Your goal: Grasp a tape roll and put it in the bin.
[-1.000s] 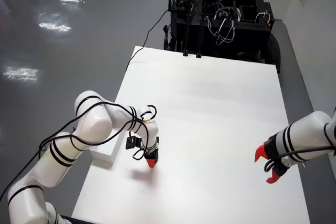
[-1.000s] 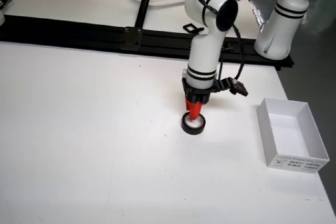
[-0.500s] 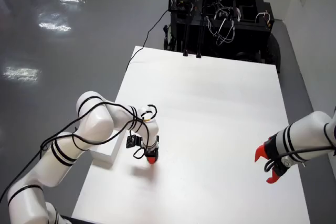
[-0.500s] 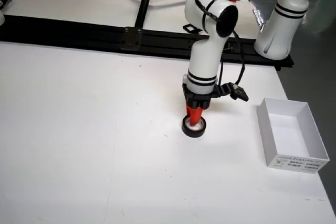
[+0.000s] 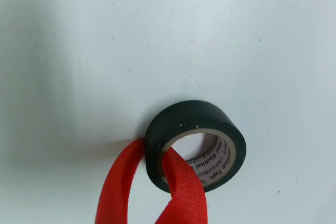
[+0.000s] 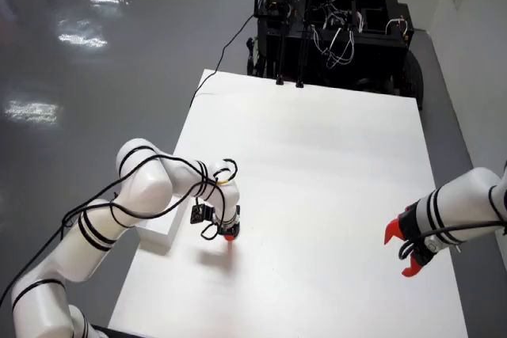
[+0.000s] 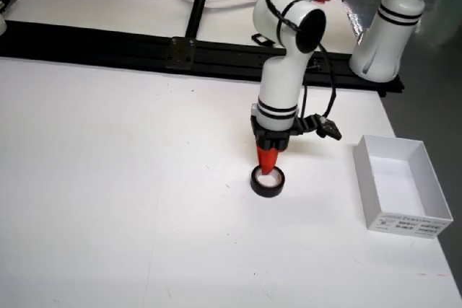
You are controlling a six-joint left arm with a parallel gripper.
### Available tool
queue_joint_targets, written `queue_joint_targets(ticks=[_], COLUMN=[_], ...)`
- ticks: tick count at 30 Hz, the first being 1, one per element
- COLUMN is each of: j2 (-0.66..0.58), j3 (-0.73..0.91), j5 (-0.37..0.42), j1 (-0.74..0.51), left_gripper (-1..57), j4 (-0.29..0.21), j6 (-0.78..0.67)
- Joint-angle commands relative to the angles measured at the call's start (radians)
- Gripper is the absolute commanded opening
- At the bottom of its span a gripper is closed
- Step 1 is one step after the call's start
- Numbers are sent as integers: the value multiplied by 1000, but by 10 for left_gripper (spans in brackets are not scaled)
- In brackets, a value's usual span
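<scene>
A black tape roll (image 5: 194,116) with a printed cardboard core lies flat on the white table (image 5: 157,35). My gripper (image 5: 153,148) has red fingers (image 5: 123,182) that straddle the roll's left wall, one outside and one inside the hole, both pressed against it. In the front view the gripper (image 7: 268,166) points straight down onto the roll (image 7: 267,191), which rests on the table. In the overhead view the gripper (image 6: 228,235) hides the roll. The white open bin (image 7: 404,221) stands to the right of the roll in the front view.
A second white arm with a red gripper (image 6: 404,251) hangs still at the table's right edge in the overhead view. A black rail (image 7: 144,48) runs along the table's far edge, with a tripod behind it. The bin (image 6: 158,231) sits partly behind my arm.
</scene>
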Motion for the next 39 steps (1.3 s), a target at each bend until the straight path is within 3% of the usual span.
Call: queue_joint_targets(ticks=[1,15,21,33,39], j2=[1,-109,-232,-456,-505], j3=[-3,-17,22,184,201], j5=[43,144,190,232,270], j1=[-18,-46,-27,108,186], left_gripper=[-7,-6,-6,-6,-6], j4=[-6,3,26,31,32], j6=[9,49,52,83,130])
